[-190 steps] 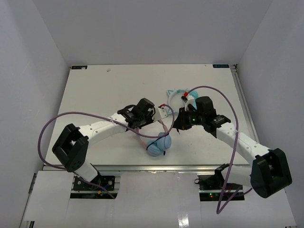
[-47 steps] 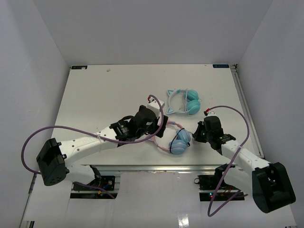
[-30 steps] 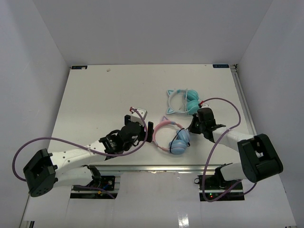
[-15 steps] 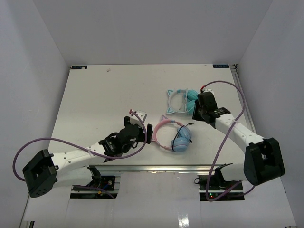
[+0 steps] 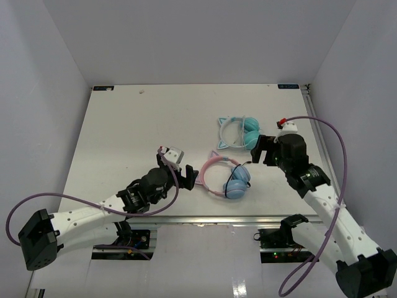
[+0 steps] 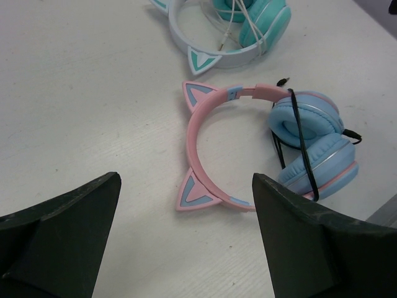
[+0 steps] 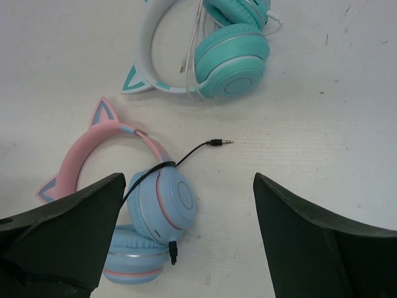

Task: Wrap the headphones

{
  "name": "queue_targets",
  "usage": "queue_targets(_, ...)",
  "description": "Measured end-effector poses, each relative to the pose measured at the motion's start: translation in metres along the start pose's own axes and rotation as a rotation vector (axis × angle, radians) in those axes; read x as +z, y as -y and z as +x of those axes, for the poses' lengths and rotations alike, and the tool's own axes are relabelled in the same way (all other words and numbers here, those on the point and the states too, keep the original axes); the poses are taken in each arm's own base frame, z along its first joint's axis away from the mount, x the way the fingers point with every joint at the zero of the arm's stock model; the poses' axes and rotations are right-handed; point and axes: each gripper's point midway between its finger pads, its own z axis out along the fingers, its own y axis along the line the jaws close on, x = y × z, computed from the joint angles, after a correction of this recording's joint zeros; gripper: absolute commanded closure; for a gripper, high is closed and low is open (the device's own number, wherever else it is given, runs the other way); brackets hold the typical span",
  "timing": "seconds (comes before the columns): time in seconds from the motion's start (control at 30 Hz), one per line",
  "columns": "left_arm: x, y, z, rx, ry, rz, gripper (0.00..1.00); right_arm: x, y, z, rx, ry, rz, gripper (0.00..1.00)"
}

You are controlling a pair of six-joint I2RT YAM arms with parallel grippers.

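Note:
The headphones [image 5: 226,177] lie flat on the white table, pink cat-ear headband [image 6: 197,133] to the left, light-blue cups [image 7: 162,208] stacked to the right. The thin black cable [image 6: 296,133] runs around the cups, and its plug [image 7: 221,142] rests loose on the table. My left gripper [image 5: 177,166] hangs open a little to the left of the headband, touching nothing. My right gripper [image 5: 263,153] is open above the table just right of the cups, with nothing between its fingers.
A second pair of headphones, white with teal cups [image 5: 239,131], lies just behind the pink pair with its own white cable bundled on it. The table's front edge [image 5: 186,216] runs close below the pink pair.
My right gripper has opened, let go of the cable and drawn back to the right. The left arm has pulled back toward its base. The headphones have shifted to the right.

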Motion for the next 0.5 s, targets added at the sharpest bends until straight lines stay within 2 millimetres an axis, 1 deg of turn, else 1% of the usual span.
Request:
queue_targets(0.1,-0.014,0.002,-0.014,-0.031,0.072,0.045,0.02,-0.016,0.000,0.001,0.013,0.079,-0.034,0.10)
queue_targets(0.17,-0.028,0.003,-0.030,-0.061,0.148,0.081,0.02,-0.022,-0.001,0.001,0.027,0.121,-0.053,0.10)
queue_targets(0.23,-0.041,0.003,-0.048,-0.091,0.230,0.108,0.02,-0.027,-0.002,-0.001,0.037,0.148,-0.067,0.10)
queue_targets(0.33,-0.055,0.002,-0.066,-0.122,0.315,0.128,0.02,-0.028,-0.003,-0.005,0.045,0.164,-0.071,0.10)
queue_targets(0.4,-0.059,0.001,-0.072,-0.130,0.341,0.131,0.02,-0.028,-0.003,-0.005,0.045,0.167,-0.071,0.10)
queue_targets(0.5,-0.059,0.000,-0.072,-0.127,0.342,0.129,0.02,-0.028,-0.003,-0.005,0.045,0.170,-0.072,0.10)
